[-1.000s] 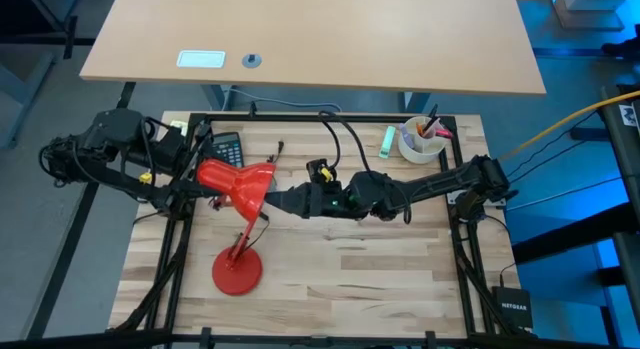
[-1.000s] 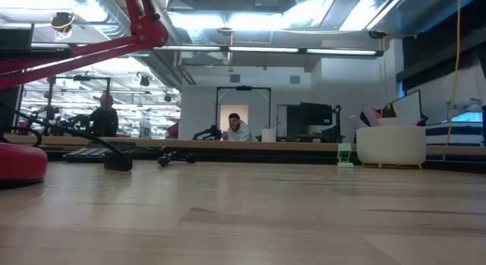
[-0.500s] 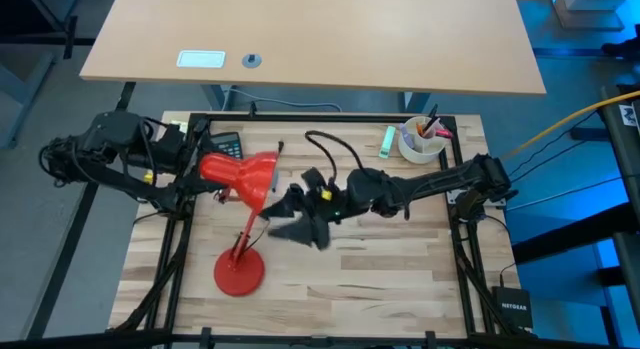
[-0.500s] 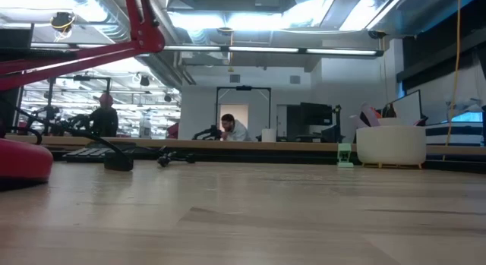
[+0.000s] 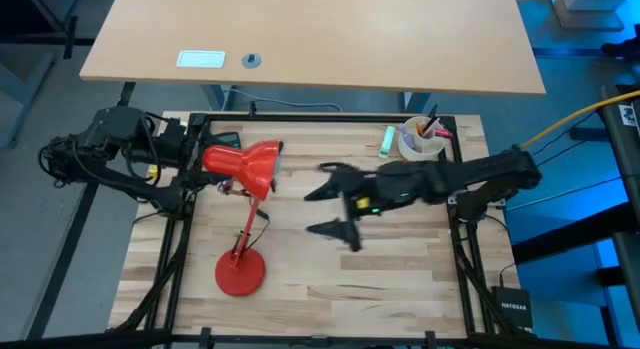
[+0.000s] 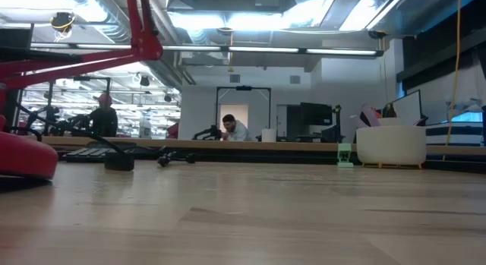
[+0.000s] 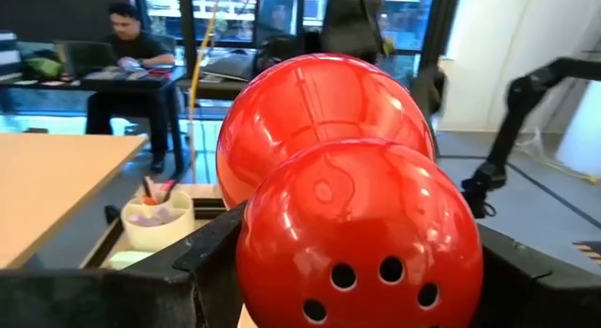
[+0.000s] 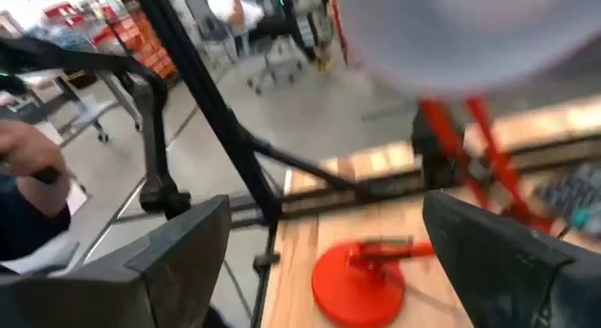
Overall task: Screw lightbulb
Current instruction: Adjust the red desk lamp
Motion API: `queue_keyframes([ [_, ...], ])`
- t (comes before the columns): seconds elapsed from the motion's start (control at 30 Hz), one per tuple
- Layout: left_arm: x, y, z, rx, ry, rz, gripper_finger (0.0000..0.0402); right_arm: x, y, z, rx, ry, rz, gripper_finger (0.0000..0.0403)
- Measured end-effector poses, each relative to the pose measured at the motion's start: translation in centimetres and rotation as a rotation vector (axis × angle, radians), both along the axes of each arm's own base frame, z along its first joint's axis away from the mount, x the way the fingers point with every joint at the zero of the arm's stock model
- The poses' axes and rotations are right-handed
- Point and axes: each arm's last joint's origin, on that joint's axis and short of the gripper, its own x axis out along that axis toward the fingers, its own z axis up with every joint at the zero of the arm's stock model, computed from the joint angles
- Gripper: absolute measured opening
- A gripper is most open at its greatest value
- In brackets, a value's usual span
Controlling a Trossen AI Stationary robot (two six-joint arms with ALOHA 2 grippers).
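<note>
A red desk lamp stands on its round base on the wooden table, its shade up at the left. My left gripper is shut on the rear of the shade. My right gripper is wide open and empty, to the right of the shade's mouth and clear of it. In the right wrist view the shade's pale inside shows blurred above the lamp base. The lightbulb cannot be made out. My left gripper holds the shade's rounded rear dome, the part with vent holes, pinched between its two fingers. It comes roughly level from the table's left side. The shade is held above the table on the lamp's arm, its mouth toward the right gripper.
A white cup of pens and a small green thing stand at the far right. A dark calculator lies behind the shade. Black frame rails run along the table's sides. People sit in the room beyond.
My right gripper has drawn back from the shade's mouth toward the table's right edge, and its fingers have closed a little. My left gripper has moved the shade a little toward the far edge; the lamp's arm has tipped with it, and the base has stayed on the table.
</note>
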Motion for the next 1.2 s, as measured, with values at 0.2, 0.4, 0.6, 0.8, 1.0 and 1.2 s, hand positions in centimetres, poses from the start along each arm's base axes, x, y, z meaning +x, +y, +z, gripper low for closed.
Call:
queue_keyframes([
  [0.2,0.1,-0.3,-0.4,0.0,0.022,-0.043,0.0266,-3.0,0.3,1.5,-0.121,0.005,-0.078,0.0353],
  [0.4,0.4,-1.3,-1.5,-0.03,0.065,-0.099,0.0267,-3.6,1.1,1.0,-0.167,0.046,-0.125,0.0353],
  [0.6,-0.5,-2.3,-1.5,-0.048,0.068,-0.184,0.0267,-3.3,1.2,-0.3,-0.185,0.079,-0.124,0.0353],
  [0.8,-1.4,-2.6,-1.5,-0.053,0.08,-0.227,0.0266,-2.6,1.2,-3.1,-0.242,0.1,-0.154,0.0353],
  [1.0,-2.0,-3.1,-1.8,-0.081,0.113,-0.278,0.0266,-0.5,2.0,-8.0,-0.218,0.063,-0.118,0.0353],
  [1.2,-2.1,-3.5,-1.8,-0.099,0.126,-0.305,0.0266,2.7,3.0,-11.9,-0.177,0.078,-0.125,0.0353],
])
